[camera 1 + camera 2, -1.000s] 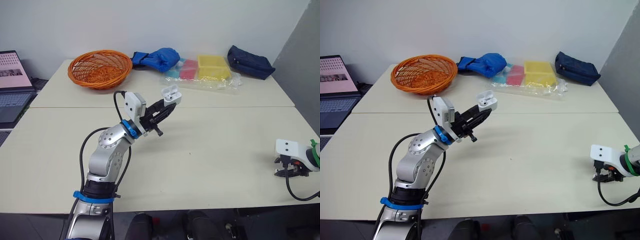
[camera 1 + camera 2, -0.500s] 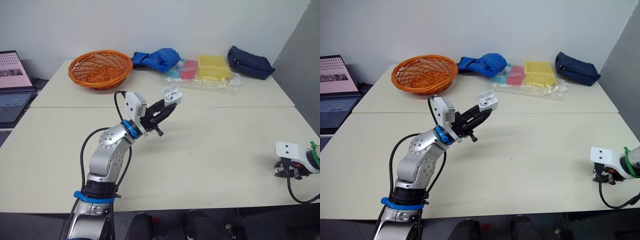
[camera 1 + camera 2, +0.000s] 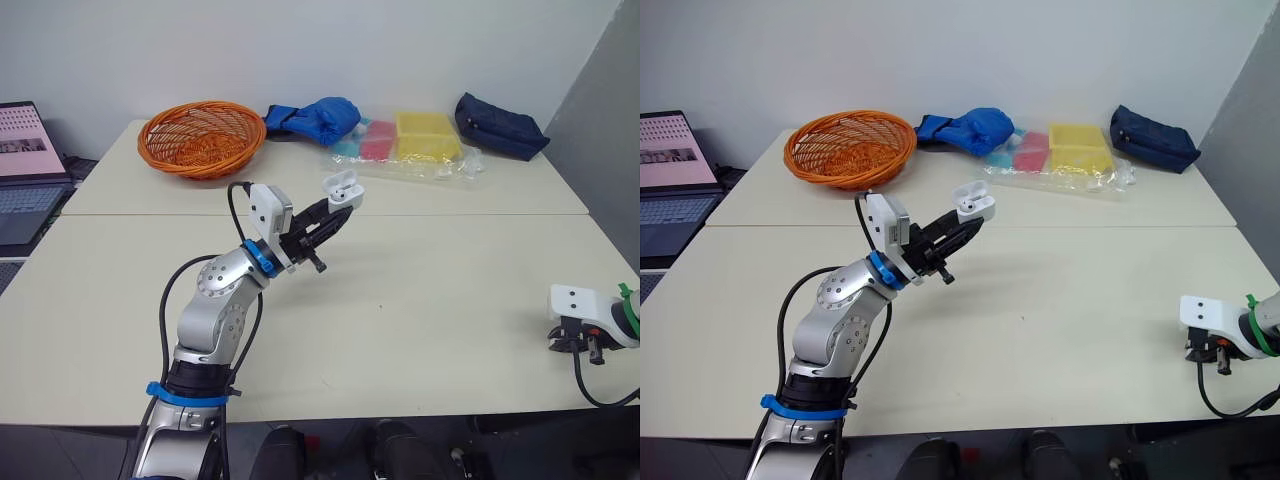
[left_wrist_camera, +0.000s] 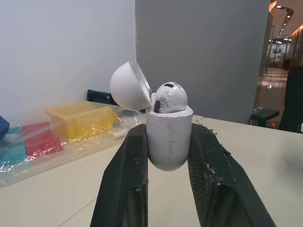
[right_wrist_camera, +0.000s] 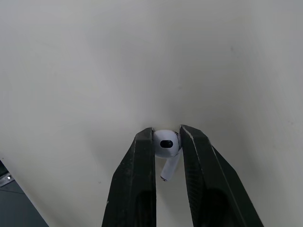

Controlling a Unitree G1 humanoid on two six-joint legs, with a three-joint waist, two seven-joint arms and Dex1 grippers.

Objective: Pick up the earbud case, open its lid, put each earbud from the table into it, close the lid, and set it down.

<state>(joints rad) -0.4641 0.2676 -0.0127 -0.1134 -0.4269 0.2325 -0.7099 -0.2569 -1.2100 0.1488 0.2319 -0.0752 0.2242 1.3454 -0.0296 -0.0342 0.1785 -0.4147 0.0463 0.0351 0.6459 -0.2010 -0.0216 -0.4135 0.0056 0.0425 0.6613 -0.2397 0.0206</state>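
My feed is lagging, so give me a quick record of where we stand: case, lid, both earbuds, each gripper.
case: in the left gripper, raised above the table
lid: open, tipped back
first earbud: seated in the case
second earbud: pinched in the right gripper, low by the table's right edge
left gripper: shut on case
right gripper: shut on second earbud
remaining: seat second earbud, close lid, set case down

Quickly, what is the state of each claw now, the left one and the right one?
Left claw: closed on the earbud case, lid open.
Right claw: closed on an earbud.
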